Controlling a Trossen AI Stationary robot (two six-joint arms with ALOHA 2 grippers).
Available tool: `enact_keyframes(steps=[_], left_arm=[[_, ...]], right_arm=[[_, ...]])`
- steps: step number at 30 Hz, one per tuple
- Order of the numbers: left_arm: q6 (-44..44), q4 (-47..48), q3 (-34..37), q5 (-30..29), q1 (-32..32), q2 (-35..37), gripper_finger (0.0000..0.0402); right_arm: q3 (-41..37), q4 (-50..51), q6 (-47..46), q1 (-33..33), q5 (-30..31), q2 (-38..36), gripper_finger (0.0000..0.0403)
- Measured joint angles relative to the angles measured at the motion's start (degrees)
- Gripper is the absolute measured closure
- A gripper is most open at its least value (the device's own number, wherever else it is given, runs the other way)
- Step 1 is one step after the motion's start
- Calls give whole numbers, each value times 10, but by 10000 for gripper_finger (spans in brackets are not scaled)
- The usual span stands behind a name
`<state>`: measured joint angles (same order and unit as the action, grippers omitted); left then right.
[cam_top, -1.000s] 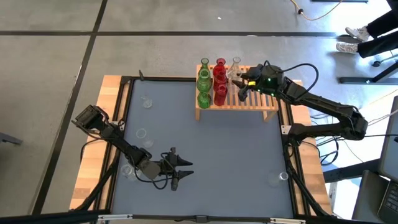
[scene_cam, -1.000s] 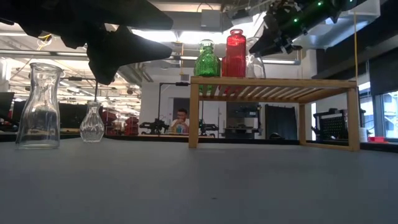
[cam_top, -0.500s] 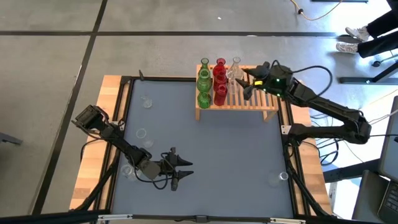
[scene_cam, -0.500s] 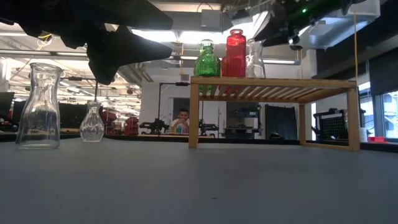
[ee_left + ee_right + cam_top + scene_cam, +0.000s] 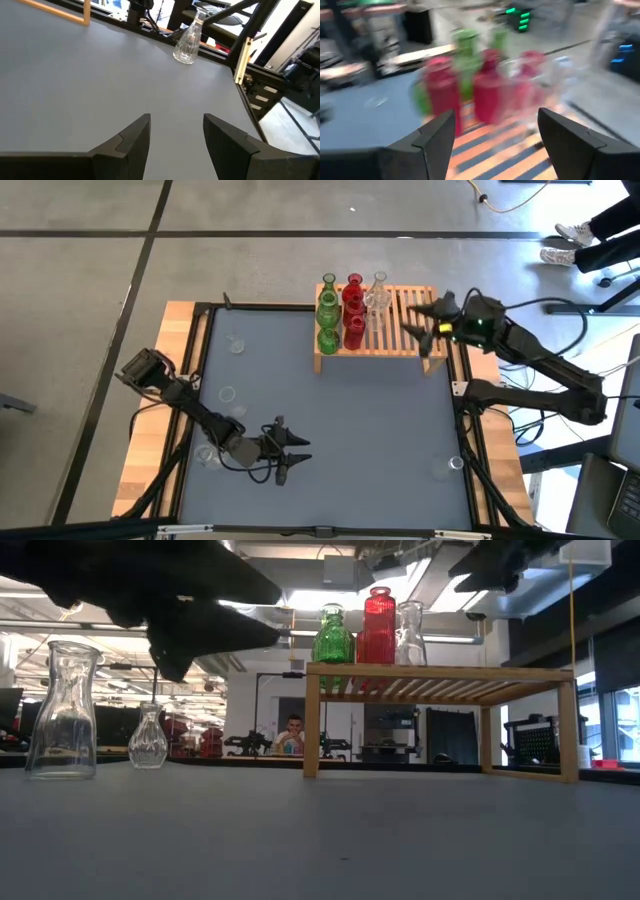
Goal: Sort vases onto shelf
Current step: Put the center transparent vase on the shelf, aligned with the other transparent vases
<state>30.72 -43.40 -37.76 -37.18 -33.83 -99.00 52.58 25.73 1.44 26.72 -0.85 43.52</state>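
The shelf (image 5: 398,330) stands at the table's far right on its short legs. On its left part stand green vases (image 5: 328,308), red vases (image 5: 353,310) and clear vases (image 5: 377,295), also seen as a green vase (image 5: 333,638), a red vase (image 5: 377,628) and a clear vase (image 5: 410,635). My right gripper (image 5: 428,332) hovers open over the shelf's right end, apart from the vases; the right gripper (image 5: 495,137) faces them, blurred. My left gripper (image 5: 293,456) waits open above the table's near part. The left gripper (image 5: 175,135) looks toward a clear vase (image 5: 188,41).
More clear vases stand on the grey table: one (image 5: 235,342) far left, one (image 5: 228,394) mid left, one (image 5: 455,465) near right. A tall clear vase (image 5: 63,710) and a small one (image 5: 148,737) show in the low view. A person sits in the room behind.
My right gripper has drawn back from the clear vase on the shelf toward the table's right edge and risen a little. The clear vase stays standing next to the red ones.
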Motion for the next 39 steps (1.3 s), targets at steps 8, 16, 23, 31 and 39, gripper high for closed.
enact_keyframes(steps=[8, 16, 23, 31, 39], left_arm=[[-33, 114, -55, 23, 25, 35, 226], [41, 572, -271, 51, 25, 59, 226], [190, 915, -446, 54, 19, 59, 226], [404, 1212, -566, 112, 18, 59, 226], [477, 1336, -588, 195, 41, 59, 226]], right_arm=[[0, 72, -30, -196, 37, -6, 136], [-9, 105, -72, -387, 185, 13, 136], [-86, 12, -104, -497, 214, 19, 136], [-175, -167, -106, -558, 219, 45, 136], [-186, -204, -118, -563, 229, 103, 136]])
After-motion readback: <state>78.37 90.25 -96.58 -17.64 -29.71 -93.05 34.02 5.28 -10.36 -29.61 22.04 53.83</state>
